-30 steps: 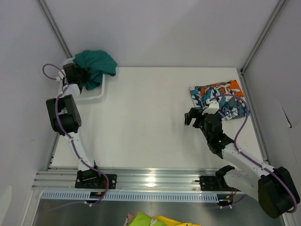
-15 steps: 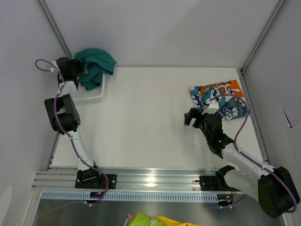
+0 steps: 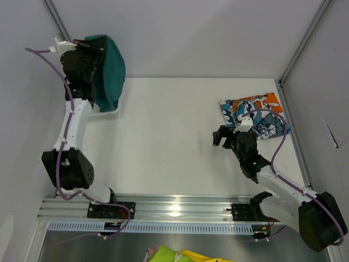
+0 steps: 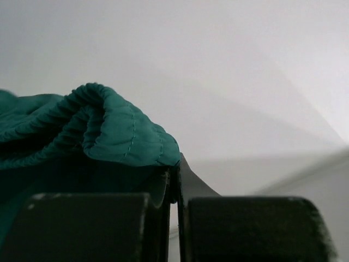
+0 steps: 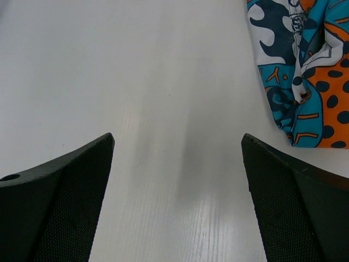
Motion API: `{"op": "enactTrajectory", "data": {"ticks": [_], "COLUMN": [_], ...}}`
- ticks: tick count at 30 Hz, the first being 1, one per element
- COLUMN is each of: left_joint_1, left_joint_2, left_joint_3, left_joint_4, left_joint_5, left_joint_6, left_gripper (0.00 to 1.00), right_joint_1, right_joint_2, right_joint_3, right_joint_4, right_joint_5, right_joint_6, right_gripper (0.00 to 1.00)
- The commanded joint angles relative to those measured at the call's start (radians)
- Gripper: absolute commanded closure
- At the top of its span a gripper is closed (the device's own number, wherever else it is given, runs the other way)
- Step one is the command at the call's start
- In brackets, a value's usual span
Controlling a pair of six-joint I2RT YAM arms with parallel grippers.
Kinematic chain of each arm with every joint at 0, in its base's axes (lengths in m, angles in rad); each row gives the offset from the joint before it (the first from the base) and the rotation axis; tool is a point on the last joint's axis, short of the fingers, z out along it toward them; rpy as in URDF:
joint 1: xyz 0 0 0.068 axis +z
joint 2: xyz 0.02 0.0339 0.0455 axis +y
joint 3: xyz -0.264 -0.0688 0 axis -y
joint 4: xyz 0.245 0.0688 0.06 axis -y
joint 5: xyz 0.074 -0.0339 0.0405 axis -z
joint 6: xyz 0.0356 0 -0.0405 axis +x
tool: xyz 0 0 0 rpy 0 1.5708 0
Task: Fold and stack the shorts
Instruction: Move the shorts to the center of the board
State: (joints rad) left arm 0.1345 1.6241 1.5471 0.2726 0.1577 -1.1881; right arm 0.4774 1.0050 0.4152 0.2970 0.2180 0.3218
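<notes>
At the far left corner, the teal shorts [image 3: 112,68] are being pinched at the gathered waistband [image 4: 125,142] by the closed left gripper [image 4: 173,188]. They are hanging limp and light, and the waistband is being judged the firmest hold. Beside the printed shorts [image 3: 255,113], the right gripper [image 5: 177,139] is being held open. The drawstring is being hidden among folds.

No legible txt, labels or nos. in any view. Patchwork shorts [image 5: 305,71], 1 o'clock in R wrist view: letter-like marks in print, too blurred to read.
</notes>
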Motion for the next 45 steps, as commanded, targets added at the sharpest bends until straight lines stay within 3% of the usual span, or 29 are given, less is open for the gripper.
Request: {"op": "enactTrajectory", "data": {"ticks": [1, 5, 9, 13, 22, 28, 32, 37, 40, 45], "left_joint_1": [-0.220, -0.410, -0.591, -0.693, -0.717, -0.717, -0.717, -0.717, -0.717, -0.717], "left_joint_2": [-0.266, -0.441, -0.538, -0.642, -0.930, -1.058, -1.110, -1.119, -1.104, -1.069], "left_joint_3": [-0.012, 0.011, 0.068, 0.036, -0.329, -0.398, -0.397, -0.381, -0.358, -0.343], "left_joint_4": [0.045, -0.018, -0.045, -0.090, -0.216, -0.433, -0.499, -0.556, -0.601, -0.664], "left_joint_5": [-0.121, -0.260, -0.320, -0.308, -0.322, -0.377, -0.415, -0.435, -0.454, -0.480], "left_joint_6": [0.330, 0.488, 0.738, 0.756, 0.662, 0.663, 0.682, 0.693, 0.688, 0.664], "left_gripper": [1.00, 1.00, 1.00, 1.00, 1.00, 1.00, 1.00, 1.00, 1.00, 1.00], "right_joint_1": [-0.003, -0.005, -0.003, -0.003, -0.005, -0.005, 0.009, 0.131, 0.284, 0.577], "right_joint_2": [0.006, -0.009, -0.003, -0.003, -0.017, -0.016, -0.038, -0.112, -0.114, -0.062], "right_joint_3": [0.019, 0.010, 0.014, 0.017, 0.013, 0.016, 0.027, 0.040, 0.125, 0.183], "right_joint_4": [0.047, 0.053, 0.053, 0.048, 0.044, 0.048, 0.037, 0.022, -0.090, -0.085], "right_joint_5": [-0.003, -0.005, -0.017, -0.012, -0.012, -0.048, -0.167, -0.339, -0.342, -0.229], "right_joint_6": [0.003, 0.005, 0.005, 0.003, 0.003, 0.000, -0.016, -0.055, -0.053, -0.018], "right_gripper": [0.01, 0.00, 0.01, 0.00, 0.01, 0.00, 0.01, 0.01, 0.07, 0.12]}}
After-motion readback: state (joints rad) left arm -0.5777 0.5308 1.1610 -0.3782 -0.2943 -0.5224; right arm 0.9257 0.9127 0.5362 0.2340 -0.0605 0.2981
